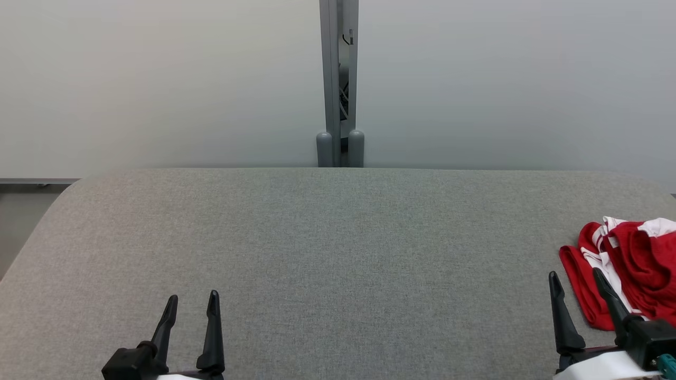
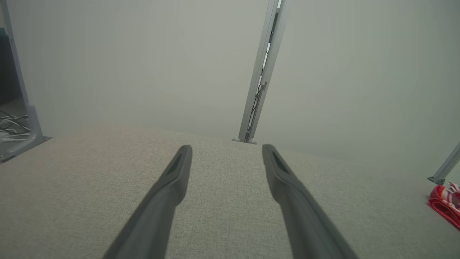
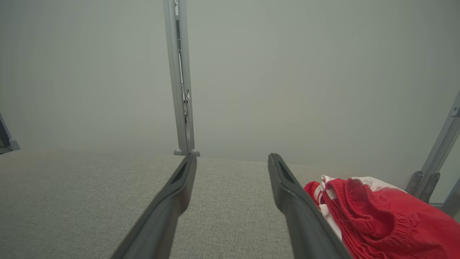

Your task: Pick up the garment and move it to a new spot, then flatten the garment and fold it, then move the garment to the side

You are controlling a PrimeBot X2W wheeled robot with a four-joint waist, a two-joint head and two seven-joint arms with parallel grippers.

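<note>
Red-white folded garment (image 1: 623,264) on woven grey table (image 1: 327,243).

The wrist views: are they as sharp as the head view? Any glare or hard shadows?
Head view: soft even light, no glare, table weave and red garment sharp. Left wrist view: hazier, the left gripper soft-edged, the post tilted in frame. Right wrist view: same haze, garment slightly soft; no hard shadows.
</note>
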